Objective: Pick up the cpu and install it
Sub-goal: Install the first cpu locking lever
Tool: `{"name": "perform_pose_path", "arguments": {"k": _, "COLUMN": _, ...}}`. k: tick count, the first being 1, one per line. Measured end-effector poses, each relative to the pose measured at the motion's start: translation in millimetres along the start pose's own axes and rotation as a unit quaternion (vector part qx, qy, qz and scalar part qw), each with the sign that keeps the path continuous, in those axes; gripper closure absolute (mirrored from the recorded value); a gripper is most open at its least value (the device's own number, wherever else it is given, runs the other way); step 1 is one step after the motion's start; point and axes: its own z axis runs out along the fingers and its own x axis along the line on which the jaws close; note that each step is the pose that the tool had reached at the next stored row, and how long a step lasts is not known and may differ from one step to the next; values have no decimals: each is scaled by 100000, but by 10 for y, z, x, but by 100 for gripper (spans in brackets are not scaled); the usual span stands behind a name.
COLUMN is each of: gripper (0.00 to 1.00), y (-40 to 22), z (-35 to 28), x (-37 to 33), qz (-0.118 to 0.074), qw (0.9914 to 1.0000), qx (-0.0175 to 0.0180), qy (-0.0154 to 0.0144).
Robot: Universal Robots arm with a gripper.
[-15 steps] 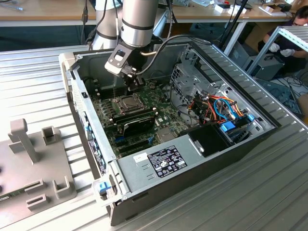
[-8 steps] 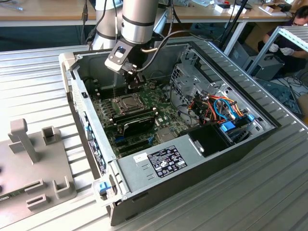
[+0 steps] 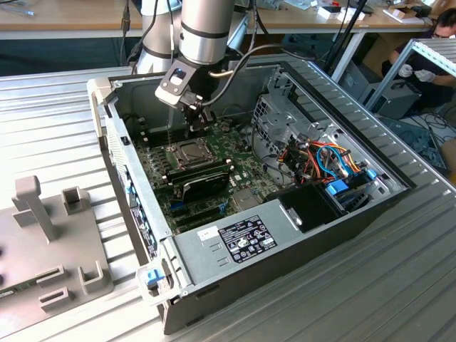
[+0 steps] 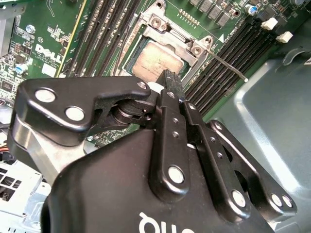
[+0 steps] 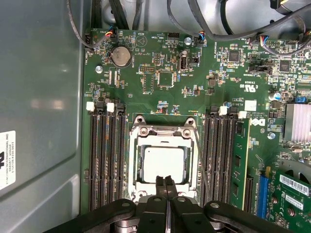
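Observation:
The cpu (image 5: 163,162) lies flat in the motherboard's socket, its silver-grey top showing inside the metal socket frame (image 5: 165,131). The exterior view has the cpu (image 3: 187,151) mid-board, straight under the arm. My gripper (image 5: 165,182) hangs just above the edge of the cpu, fingers pressed together with nothing between them. In the second wrist view the shut gripper (image 4: 170,76) points down at the cpu (image 4: 153,60). The thin socket lever (image 4: 228,65) stands out to one side of the frame.
Rows of memory slots (image 5: 104,155) flank the socket. A long black module (image 3: 203,178) lies near the socket, with a drive cage (image 3: 274,117), coloured cables (image 3: 324,160) and the case walls around. A grey fixture (image 3: 50,242) sits outside at the exterior view's left. A person (image 3: 427,68) works far back.

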Motion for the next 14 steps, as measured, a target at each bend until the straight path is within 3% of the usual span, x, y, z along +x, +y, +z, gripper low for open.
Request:
{"name": "perform_pose_path", "arguments": {"k": 4, "gripper": 89, "y": -20, "z": -1, "x": 0, "qz": 0, "qw": 100000, "qx": 3, "qy": -5}}
{"name": "perform_pose_path", "arguments": {"k": 8, "gripper": 89, "y": -102, "z": 2, "x": 4, "qz": -9, "qw": 100000, "qx": 4, "qy": -3}}
{"name": "perform_pose_path", "arguments": {"k": 14, "gripper": 89, "y": -291, "z": 13, "x": 11, "qz": 1, "qw": 100000, "qx": 0, "qy": -19}}
